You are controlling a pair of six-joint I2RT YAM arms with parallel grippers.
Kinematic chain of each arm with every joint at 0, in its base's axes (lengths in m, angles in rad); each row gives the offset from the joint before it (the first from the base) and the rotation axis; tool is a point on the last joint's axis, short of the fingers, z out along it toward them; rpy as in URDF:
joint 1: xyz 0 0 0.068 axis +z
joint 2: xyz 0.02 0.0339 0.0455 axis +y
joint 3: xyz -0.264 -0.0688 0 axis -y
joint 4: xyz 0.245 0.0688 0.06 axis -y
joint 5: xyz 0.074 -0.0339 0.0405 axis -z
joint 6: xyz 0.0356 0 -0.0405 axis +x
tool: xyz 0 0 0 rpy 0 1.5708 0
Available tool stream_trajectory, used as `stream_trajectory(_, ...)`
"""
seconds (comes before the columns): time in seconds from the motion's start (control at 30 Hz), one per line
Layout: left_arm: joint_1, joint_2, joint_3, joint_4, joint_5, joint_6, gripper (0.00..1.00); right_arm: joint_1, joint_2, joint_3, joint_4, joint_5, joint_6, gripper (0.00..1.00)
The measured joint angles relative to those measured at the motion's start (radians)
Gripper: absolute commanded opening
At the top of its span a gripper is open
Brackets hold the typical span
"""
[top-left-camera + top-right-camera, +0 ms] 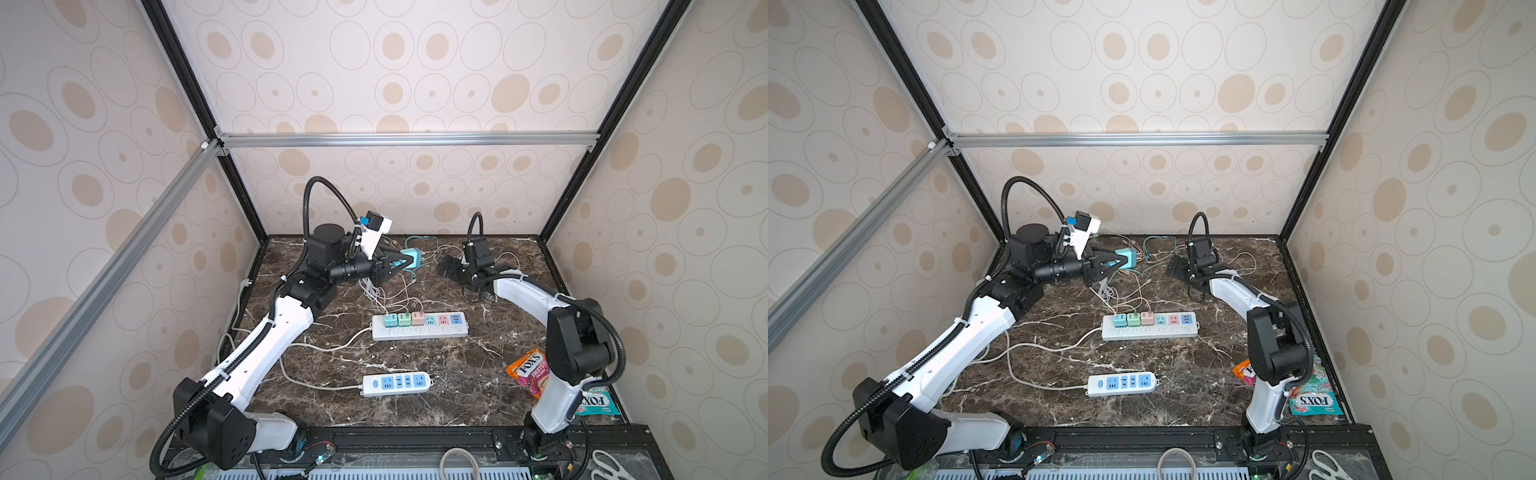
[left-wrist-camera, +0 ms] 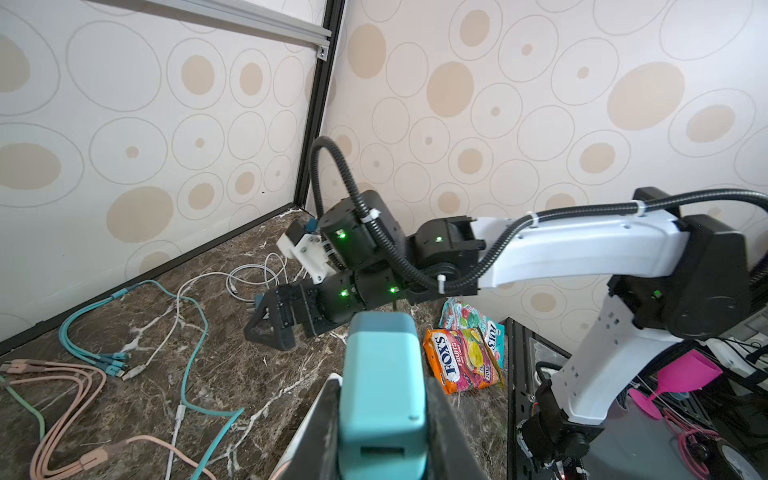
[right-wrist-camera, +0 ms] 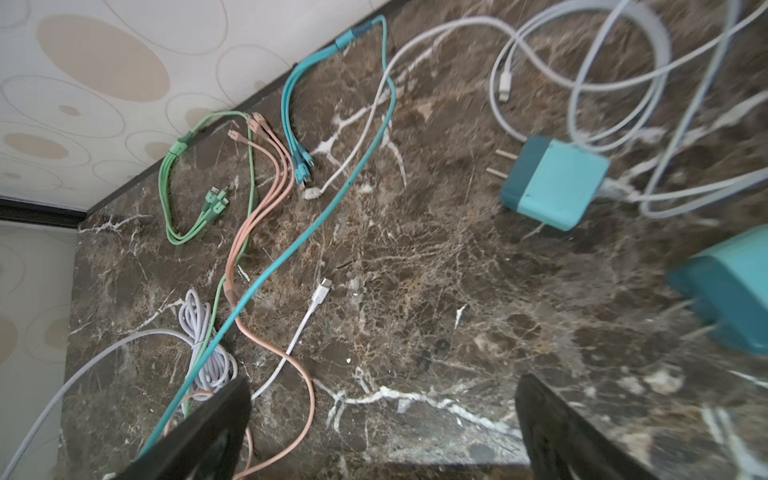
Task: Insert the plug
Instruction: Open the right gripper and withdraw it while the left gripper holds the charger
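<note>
Clamping teal plug (image 2: 382, 374) in left pincer (image 1: 405, 262) | right pincer (image 3: 382, 381) gaping, empty

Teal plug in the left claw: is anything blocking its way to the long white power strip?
Nothing solid shows. The left gripper holds the teal plug above the table; only thin loose cables lie between it and the power strip, whose right-hand sockets are bare.

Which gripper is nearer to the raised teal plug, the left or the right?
Left. The left gripper is shut on the teal plug. The right gripper is open and apart from it, to its right in both top views.
</note>
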Motion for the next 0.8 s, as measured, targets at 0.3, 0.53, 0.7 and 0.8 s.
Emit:
stream_trajectory(0.3,0.000,-0.005,0.000,0.000,0.027,-0.005,0.00,0.000,0.217,0.098,0.057,-0.208,0.222,1.00)
stream_trajectory(0.53,0.000,-0.031,0.000,-0.006,0.008,0.001,0.00,-0.006,0.196,0.051,0.182,-0.192,0.367,0.99)
stream_trajectory(0.7,0.000,-0.034,0.000,-0.014,0.003,0.007,0.00,-0.026,0.116,-0.092,0.270,-0.151,0.447,0.98)
stream_trajectory(0.8,0.000,-0.034,0.000,-0.021,0.002,0.010,0.00,-0.042,0.112,-0.126,0.326,-0.143,0.490,0.98)
